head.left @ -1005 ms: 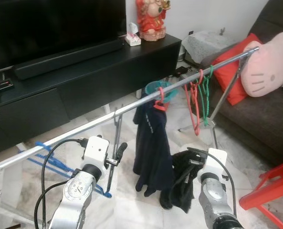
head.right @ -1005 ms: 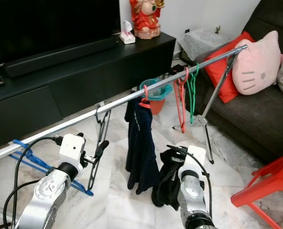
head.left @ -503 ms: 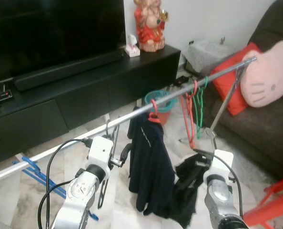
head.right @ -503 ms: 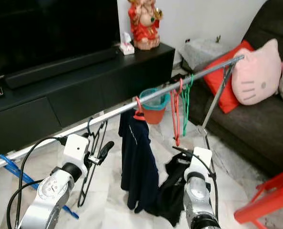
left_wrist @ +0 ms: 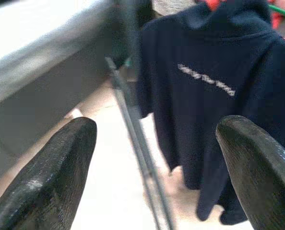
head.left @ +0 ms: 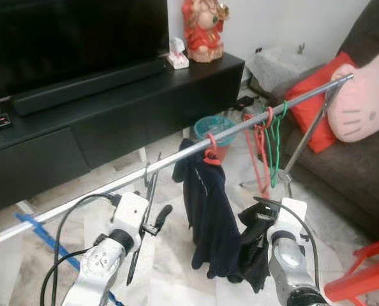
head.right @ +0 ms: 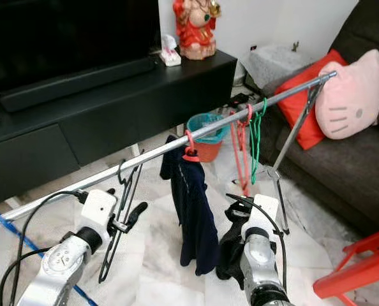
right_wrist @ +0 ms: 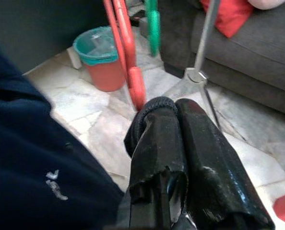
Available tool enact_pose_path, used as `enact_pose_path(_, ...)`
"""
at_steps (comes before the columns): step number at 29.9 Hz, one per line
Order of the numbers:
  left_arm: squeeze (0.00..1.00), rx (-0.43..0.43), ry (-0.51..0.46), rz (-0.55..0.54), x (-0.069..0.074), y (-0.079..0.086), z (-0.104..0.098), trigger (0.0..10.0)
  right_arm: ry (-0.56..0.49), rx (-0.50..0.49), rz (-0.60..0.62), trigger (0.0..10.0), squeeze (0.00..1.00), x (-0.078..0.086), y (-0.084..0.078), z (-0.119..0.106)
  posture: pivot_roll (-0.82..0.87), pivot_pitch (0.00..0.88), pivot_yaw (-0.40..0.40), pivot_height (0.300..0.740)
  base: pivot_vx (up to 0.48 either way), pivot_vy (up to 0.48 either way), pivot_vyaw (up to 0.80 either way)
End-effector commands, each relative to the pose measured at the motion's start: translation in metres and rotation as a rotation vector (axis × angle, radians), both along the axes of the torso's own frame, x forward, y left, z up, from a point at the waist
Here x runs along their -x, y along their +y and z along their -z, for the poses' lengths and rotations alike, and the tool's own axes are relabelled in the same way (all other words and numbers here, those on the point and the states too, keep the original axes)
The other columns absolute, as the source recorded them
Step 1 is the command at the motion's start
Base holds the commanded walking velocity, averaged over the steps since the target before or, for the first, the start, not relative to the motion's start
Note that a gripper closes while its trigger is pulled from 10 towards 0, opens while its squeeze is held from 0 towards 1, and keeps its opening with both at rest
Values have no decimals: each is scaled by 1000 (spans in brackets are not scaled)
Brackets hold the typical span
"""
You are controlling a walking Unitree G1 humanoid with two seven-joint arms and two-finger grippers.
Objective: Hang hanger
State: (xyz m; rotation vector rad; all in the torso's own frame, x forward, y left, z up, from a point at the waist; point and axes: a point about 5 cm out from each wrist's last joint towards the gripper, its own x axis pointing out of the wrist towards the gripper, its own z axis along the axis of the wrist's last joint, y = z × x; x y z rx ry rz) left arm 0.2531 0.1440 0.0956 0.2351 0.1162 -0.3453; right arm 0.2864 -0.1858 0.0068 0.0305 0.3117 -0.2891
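A thin black hanger (head.left: 148, 191) hangs by its hook on the long silver rail (head.left: 113, 186). My left gripper (head.left: 152, 220) is open just below the rail, and the hanger's wire (left_wrist: 137, 143) runs between its spread fingers (left_wrist: 46, 177) without being pinched. Further along the rail a navy shirt (head.left: 208, 210) hangs on a red hanger (head.left: 210, 143), followed by bare red (head.left: 260, 146) and green hangers (head.left: 277, 134). My right gripper (head.left: 261, 213) is shut on a black garment (head.left: 253, 255) beside the navy shirt.
A black TV cabinet (head.left: 113, 108) with a red figurine (head.left: 204, 29) stands behind the rail. An orange bin (head.left: 215, 124) sits on the floor past it. A sofa with a pink cat cushion (head.left: 365, 102) is on the right. A red stool (head.left: 368, 274) is nearby, and blue hangers (head.left: 36, 229) lie at the lower left.
The whole view has swung and shifted as I move. The black hanger stays on the rail by my left gripper, and my right gripper still holds the black garment.
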Motion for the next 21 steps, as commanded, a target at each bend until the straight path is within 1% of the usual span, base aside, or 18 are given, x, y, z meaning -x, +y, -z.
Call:
enact_pose_path(1,0,-30,22,-22,-5,1,3,10000,-30,8,-8,10000,0,-6,1,-7,18,0,-24,740,0,0,0)
enact_pose_path(7,0,-48,29,-27,-15,-2,3,10000,-30,7,-5,10000,0,-5,0,-7,15,0,-23,740,0,0,0)
enact_pose_path(8,0,-63,54,-31,-20,-3,5,10000,-29,7,-5,10000,0,-5,1,-6,15,0,-23,740,0,0,0)
enact_pose_path(14,0,-81,97,-46,-32,-6,10,10000,-32,6,-1,10000,0,-6,0,-7,11,0,-17,740,0,0,0)
enact_pose_path(19,0,-69,101,-61,-42,-10,8,10000,-32,6,-1,10000,0,-6,0,-7,12,0,-19,740,0,0,0)
enact_pose_path(20,0,-68,103,-72,-46,-10,7,10000,-32,5,-2,10000,0,-6,1,-7,10,0,-17,740,0,0,0)
enact_pose_path(21,0,-68,104,-76,-48,-10,7,10000,-32,5,-3,10000,0,-6,1,-7,10,0,-17,740,0,0,0)
